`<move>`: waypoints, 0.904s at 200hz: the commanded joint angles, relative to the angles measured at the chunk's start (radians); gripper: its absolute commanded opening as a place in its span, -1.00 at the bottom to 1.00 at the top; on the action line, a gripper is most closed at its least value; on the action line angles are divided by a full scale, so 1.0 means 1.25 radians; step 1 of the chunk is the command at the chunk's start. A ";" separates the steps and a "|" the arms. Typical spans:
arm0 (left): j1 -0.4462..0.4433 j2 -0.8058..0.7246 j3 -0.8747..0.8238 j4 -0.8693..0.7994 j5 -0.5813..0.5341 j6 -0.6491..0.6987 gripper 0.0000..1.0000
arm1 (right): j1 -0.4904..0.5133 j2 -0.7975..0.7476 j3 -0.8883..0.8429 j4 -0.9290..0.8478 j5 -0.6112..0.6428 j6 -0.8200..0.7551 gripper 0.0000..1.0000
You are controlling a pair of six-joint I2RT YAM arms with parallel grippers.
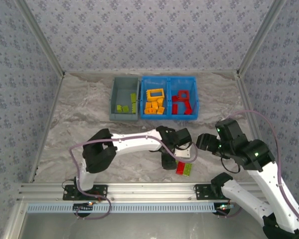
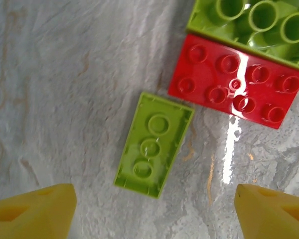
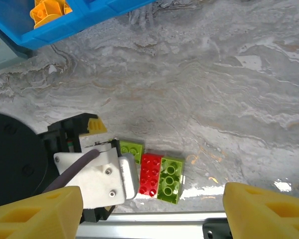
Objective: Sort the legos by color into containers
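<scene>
On the near bench (image 1: pixel 70 124), the left jaws hang apart over the small green brick (image 2: pixel 153 144). It lies flat between them, slightly ahead, just beside the red brick (image 2: pixel 236 79). Centre first, then pinch its long sides without nudging red. The right jaws gape nearby. Far back stands the grey bin (image 1: pixel 123 118), which holds the greens.

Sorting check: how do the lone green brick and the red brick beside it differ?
The green brick is lime, the red brick red. The green shows three rings in one row, the red eight studs in two rows. The green lies at a right angle to the red. Both lie flat on the table.
</scene>
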 commanded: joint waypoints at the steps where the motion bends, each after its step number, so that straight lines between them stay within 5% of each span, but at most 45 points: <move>1: -0.002 0.052 0.055 -0.046 0.040 0.088 0.66 | -0.001 -0.014 0.046 -0.003 -0.009 0.021 0.55; 88: 0.001 0.172 0.142 -0.082 0.020 0.088 0.51 | -0.006 -0.037 0.073 -0.026 0.022 0.018 0.55; 138: 0.000 0.201 0.149 -0.091 0.009 0.075 -0.16 | -0.007 -0.039 0.060 -0.015 0.017 0.020 0.54; 181: 0.004 0.189 0.147 -0.089 0.009 0.061 -0.34 | -0.008 -0.040 0.049 -0.010 0.015 0.020 0.52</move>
